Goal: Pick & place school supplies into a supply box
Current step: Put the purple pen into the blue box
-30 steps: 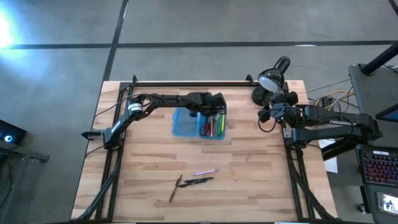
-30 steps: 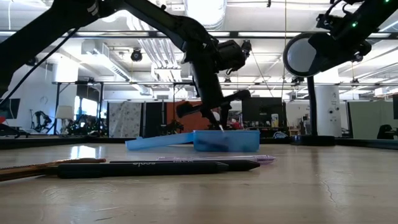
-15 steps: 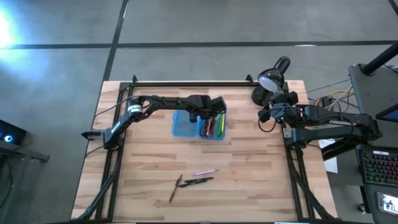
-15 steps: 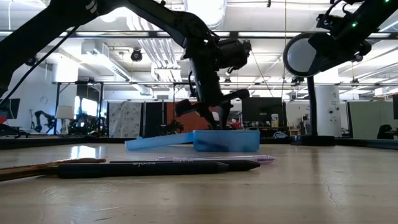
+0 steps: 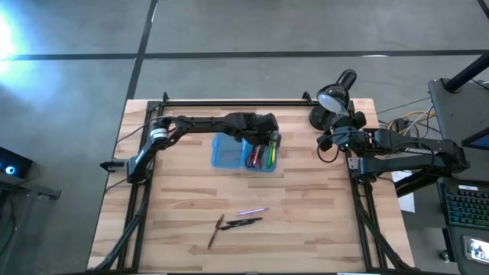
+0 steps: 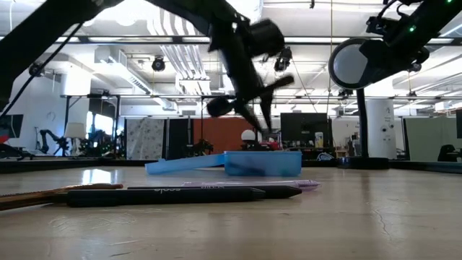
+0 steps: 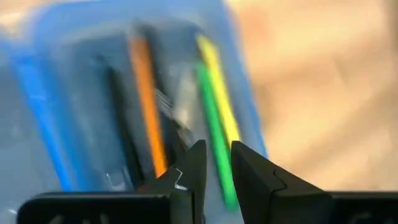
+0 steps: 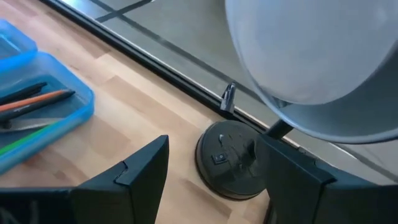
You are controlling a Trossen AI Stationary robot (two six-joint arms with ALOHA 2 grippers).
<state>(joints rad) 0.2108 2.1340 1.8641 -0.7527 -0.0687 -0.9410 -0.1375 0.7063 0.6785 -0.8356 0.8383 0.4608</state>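
Observation:
The translucent blue supply box (image 5: 226, 153) lies open in the far middle of the table. Its right half holds red-handled scissors (image 5: 252, 159) and orange (image 7: 146, 106), green (image 7: 211, 124), yellow (image 7: 217, 81) and black pens. My left gripper (image 5: 272, 138) hangs above that right half (image 6: 263, 162), clear of it; its fingers (image 7: 214, 168) stand a narrow gap apart with nothing between them. A black pen (image 5: 243, 222), a pink pen (image 5: 252, 211) and a brown pencil (image 5: 215, 232) lie flat near the table's near edge. My right gripper (image 5: 327, 142) waits open at the far right.
A black desk lamp stands at the far right corner, its round base (image 8: 227, 155) just ahead of my right gripper (image 8: 211, 180) and its head (image 8: 311, 62) above it. Bare wood spreads between the box and the loose pens (image 6: 180, 193). A black rail runs along the far edge.
My left gripper has risen out of the box's right half; in the low view its fingertips stood at the box rim a second ago and now hang well above it, tipped more steeply. The box and the pens on the table have stayed in place.

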